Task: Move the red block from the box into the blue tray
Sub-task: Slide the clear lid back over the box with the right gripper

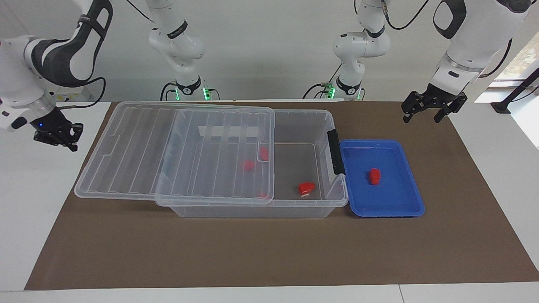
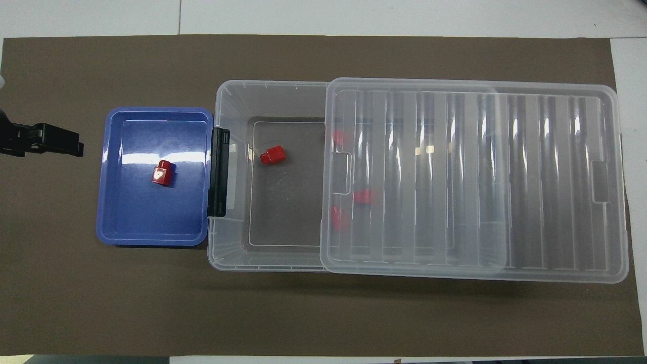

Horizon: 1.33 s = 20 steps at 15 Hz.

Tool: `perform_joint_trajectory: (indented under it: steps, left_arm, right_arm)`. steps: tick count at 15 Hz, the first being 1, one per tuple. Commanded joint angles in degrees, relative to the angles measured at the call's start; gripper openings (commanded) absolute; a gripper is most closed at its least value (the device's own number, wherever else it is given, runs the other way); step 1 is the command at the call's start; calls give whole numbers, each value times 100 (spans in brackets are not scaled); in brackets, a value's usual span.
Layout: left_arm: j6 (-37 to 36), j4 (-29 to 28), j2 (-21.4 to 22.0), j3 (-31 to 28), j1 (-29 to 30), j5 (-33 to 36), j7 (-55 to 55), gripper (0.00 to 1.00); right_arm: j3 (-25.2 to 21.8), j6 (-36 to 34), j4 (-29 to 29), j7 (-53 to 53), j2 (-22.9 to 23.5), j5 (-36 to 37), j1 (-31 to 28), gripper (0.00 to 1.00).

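The red block (image 1: 374,176) is lying in the blue tray (image 1: 404,208), below the left gripper (image 1: 433,110), whose fingers are being held spread and empty; the right gripper (image 1: 59,135), its fingers shut, is in motion past the box (image 1: 294,206).

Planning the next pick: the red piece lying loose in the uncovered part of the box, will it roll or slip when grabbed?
The red piece looks blocky with flat faces, so it should sit still rather than roll. Its glossy plastic may slip in a hand. It is small, so probably light and apt to skid on the smooth floor of the box if nudged.
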<state>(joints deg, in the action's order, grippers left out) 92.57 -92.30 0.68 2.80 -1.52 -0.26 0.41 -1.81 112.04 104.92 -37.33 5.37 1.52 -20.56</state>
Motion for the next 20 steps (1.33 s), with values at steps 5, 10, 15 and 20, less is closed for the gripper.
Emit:
perform_joint_trajectory:
  steps: [5, 10, 15, 20]
  left_arm:
    - [-55, 1, 20, 10, 29, 17, 21, 100]
    - [-55, 1, 20, 10, 38, 17, 21, 100]
    - [-55, 1, 20, 10, 29, 17, 21, 100]
    - [-55, 1, 20, 10, 29, 17, 21, 100]
  right_arm:
    - [58, 213, 389, 560, -159, 15, 350, 0]
    - [66, 204, 468, 778, -194, -56, 596, 0]
    - [75, 239, 626, 1359, -256, -64, 1035, 0]
    - [75, 256, 671, 1754, -291, -65, 1317, 0]
